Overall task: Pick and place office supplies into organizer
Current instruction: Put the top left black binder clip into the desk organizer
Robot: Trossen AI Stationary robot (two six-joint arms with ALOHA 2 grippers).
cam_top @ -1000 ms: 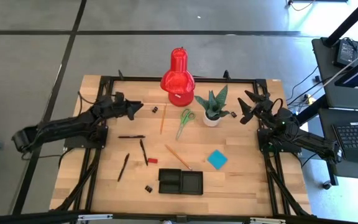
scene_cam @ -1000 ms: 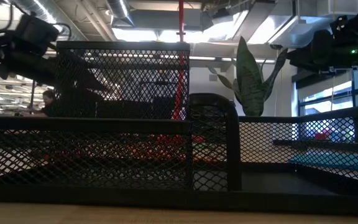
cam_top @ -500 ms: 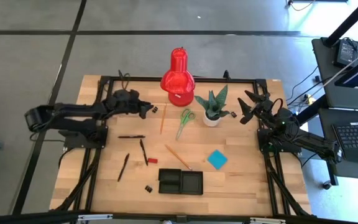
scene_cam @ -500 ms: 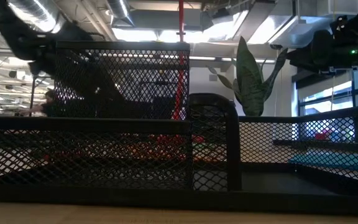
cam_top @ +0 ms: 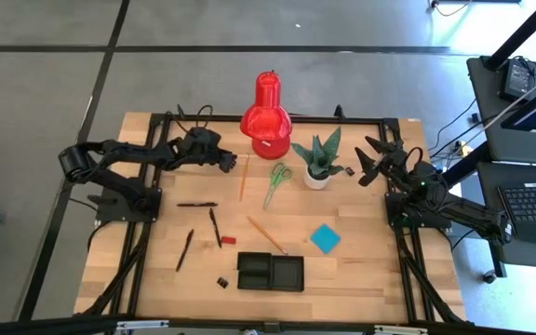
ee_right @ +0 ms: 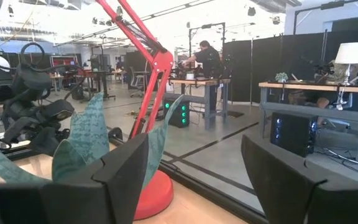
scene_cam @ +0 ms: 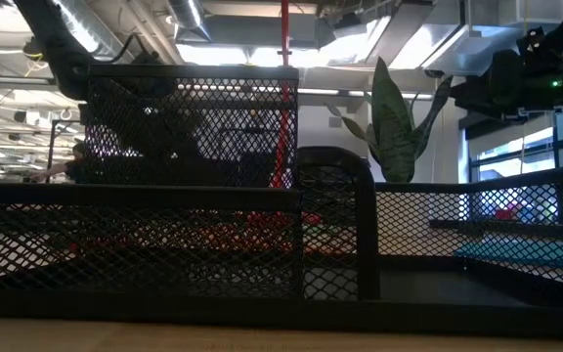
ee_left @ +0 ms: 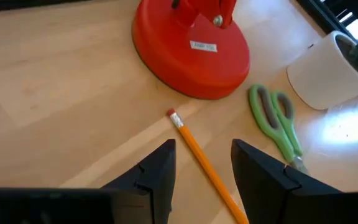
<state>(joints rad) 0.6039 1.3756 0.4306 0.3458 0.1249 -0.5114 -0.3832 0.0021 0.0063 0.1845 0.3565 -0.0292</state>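
Observation:
My left gripper (cam_top: pixel 233 164) hovers open over the far end of an orange pencil (cam_top: pixel 244 178). In the left wrist view the pencil (ee_left: pixel 197 152) runs between the two fingers, its eraser end (ee_left: pixel 174 117) ahead of them, and they do not touch it. Green-handled scissors (cam_top: pixel 276 182) lie just to the right. A second pencil (cam_top: pixel 266 234), three black pens (cam_top: pixel 197 204), a red piece (cam_top: pixel 228 240) and a blue note pad (cam_top: pixel 325 238) lie flat on the table. The black organizer (cam_top: pixel 271 272) stands at the near edge. My right gripper (cam_top: pixel 367 160) waits open at the far right.
The red lamp's round base (cam_top: pixel 266 123) stands just beyond the left gripper, and a green plant in a white pot (cam_top: pixel 318 160) is right of the scissors. A small black clip lies near the organizer. The second pencil lies between the pens and the note pad.
My left arm has stretched out, carrying its gripper toward the table's right, closer to the pencil's far end by the lamp base, and the gripper has tipped downward. Its fingers have stayed open.

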